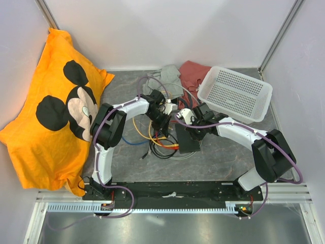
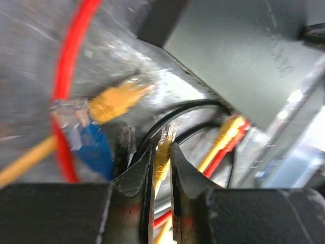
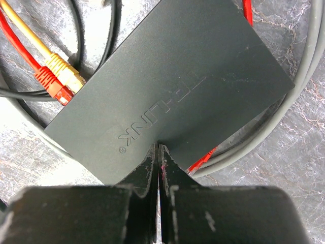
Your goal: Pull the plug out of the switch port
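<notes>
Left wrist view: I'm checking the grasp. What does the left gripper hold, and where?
The left gripper pinches a yellow network cable by the boot just behind its clear plug.

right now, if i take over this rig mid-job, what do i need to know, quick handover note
Left gripper: shut on a yellow plug; its clear tip shows free, away from the switch.
Right gripper: shut and holding nothing, tips against the near edge of the switch, apparently pinning it to the table.
Things: the switch lies flat; the other yellow plug and a red plug sit at its edge, seemingly plugged in.
Done: the held plug looks out of its port.
Left: probably draw it clear and release. Which port it came from cannot be told.
</notes>
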Robot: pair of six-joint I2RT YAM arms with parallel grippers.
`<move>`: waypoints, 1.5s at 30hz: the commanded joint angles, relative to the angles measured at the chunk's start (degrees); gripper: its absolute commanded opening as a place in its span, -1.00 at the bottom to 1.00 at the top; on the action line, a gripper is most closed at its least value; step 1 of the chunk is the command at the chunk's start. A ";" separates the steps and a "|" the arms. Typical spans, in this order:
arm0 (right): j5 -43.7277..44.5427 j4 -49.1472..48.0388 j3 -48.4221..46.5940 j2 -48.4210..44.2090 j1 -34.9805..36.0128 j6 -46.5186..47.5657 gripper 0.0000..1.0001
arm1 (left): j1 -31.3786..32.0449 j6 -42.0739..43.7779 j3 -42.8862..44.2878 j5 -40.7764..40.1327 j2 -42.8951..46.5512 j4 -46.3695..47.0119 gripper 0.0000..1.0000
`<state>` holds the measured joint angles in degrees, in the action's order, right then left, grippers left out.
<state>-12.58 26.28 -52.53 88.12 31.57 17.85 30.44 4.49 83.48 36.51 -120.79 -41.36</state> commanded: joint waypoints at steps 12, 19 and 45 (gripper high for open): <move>4.84 2.46 4.01 1.71 0.07 2.10 -1.00 | -1.08 28.82 7.83 -23.77 2.93 -8.65 -0.97; 5.19 2.37 4.72 0.57 -0.02 2.81 -1.00 | -1.61 27.59 12.14 -15.36 3.01 -11.54 -0.67; 6.16 2.28 6.57 -2.60 -0.02 4.13 -1.00 | -13.21 41.99 -17.45 -9.37 34.22 -3.91 0.44</move>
<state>-11.38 22.13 -48.51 84.71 31.94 20.40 16.58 36.12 72.93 30.55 -88.44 -51.59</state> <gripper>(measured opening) 0.006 0.715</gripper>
